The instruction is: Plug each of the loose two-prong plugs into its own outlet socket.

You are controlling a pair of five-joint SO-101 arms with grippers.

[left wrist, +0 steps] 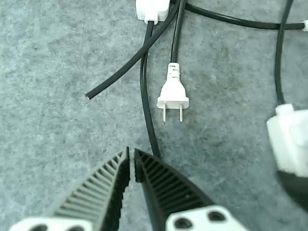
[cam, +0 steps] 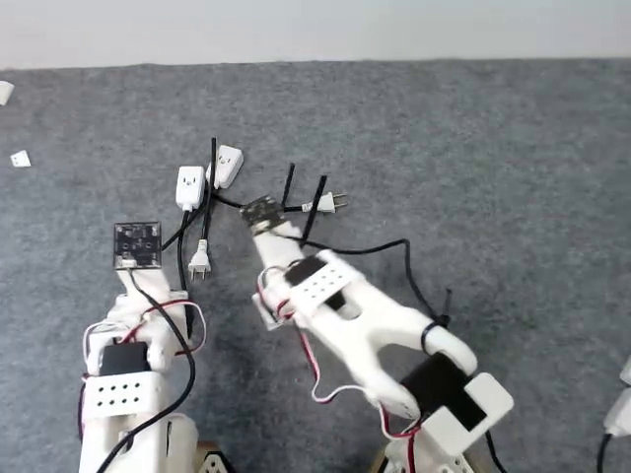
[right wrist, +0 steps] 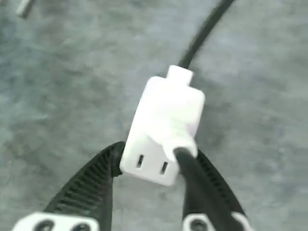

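A: Where are the task's things shown?

B: One outlet socket (right wrist: 168, 106) lies just ahead of the right gripper (right wrist: 148, 153), whose fingers (right wrist: 91, 187) are closing near its slotted end, the two slots being turned toward the wrist camera. A loose plug (left wrist: 173, 94) is seen lying flat on the grey surface (left wrist: 57, 57) just ahead of the left gripper (left wrist: 131, 153), prongs pointed toward it; the left fingers (left wrist: 159, 178) are brought together on nothing. In the high view a second plug (cam: 330, 204) is found beside the right arm, and a second socket (cam: 189, 187) ahead of the left arm

A: How may the plug be expected to handle?

B: It is judged light and rigid, moulded in smooth plastic that could slip under a skewed grip. The thin prongs are likely to be bent if pressed off-axis. The black cord (left wrist: 176, 43) is taken to be springy enough to drag or twist so light a body once lifted

A: Where should hold be taken?

B: The flat flanks of the white body, behind the prongs and ahead of the ribbed collar, are best suited; the prongs are to be left free, and the cord is too yielding for aiming. The socket, blockier and stiffer, is well gripped across its sides, provided that its slots are left uncovered
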